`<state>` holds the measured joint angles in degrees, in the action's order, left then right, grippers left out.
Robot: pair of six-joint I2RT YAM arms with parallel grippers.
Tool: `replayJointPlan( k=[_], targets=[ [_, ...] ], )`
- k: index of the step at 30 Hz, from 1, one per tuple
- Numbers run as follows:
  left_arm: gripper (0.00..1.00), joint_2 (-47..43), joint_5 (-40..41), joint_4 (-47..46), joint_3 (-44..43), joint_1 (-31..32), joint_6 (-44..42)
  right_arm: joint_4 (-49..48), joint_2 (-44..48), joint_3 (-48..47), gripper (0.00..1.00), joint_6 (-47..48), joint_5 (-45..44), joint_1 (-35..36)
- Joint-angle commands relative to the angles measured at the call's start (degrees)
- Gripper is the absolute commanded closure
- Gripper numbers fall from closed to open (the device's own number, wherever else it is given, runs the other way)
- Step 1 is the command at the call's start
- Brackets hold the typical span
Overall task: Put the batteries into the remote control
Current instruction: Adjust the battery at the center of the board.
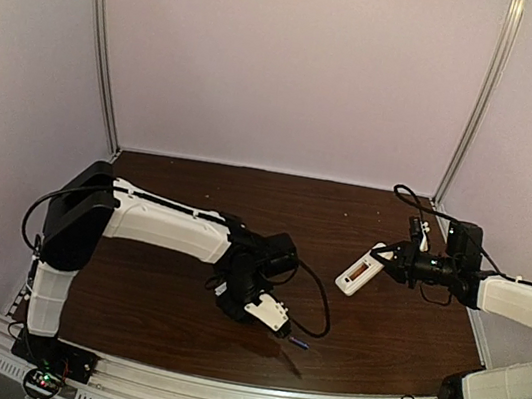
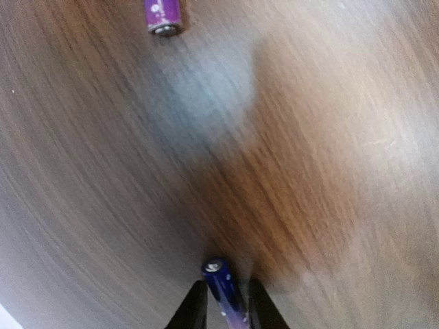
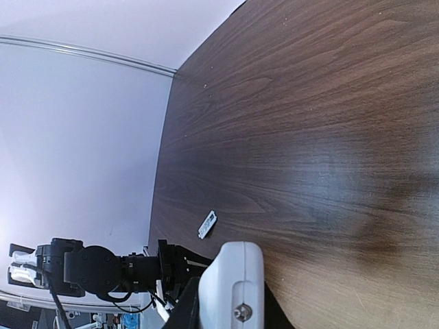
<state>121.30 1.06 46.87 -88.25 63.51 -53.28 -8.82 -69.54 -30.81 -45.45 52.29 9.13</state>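
My left gripper is open around one bluish-purple battery, whose metal end points away from the wrist. The battery lies on the wood; in the top view the battery sticks out past the fingertips. A second purple battery lies on the table ahead of it and is hidden in the top view. My right gripper is shut on the white remote control and holds it above the table with its reddish compartment facing up. The right wrist view shows the remote's rounded end between the fingers.
A small plain white cover piece lies on the dark wooden table near my left gripper. The left arm stretches across the table's left half. White walls and metal posts enclose the back and sides.
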Motion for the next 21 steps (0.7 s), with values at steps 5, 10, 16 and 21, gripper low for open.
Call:
replayJointPlan(
  k=[5,10,16,21],
  targets=[
    [0.35,-6.4,5.4,-0.8,0.7,0.2,3.8,-2.2,0.1,0.2,1.0,-0.6,0.6,-0.2],
    [0.03,-13.9,7.9,-1.9,-2.0,2.1,12.2,-2.7,0.2,0.2,1.0,-0.8,0.5,-0.2],
    [0.03,-25.8,22.1,-11.5,2.7,1.5,41.5,-0.2,1.0,-0.4,1.0,1.1,-0.6,-0.2],
    [0.03,-30.4,4.3,-8.8,11.8,0.6,65.7,-0.1,0.0,-1.4,1.0,1.9,-1.9,1.3]
  ],
)
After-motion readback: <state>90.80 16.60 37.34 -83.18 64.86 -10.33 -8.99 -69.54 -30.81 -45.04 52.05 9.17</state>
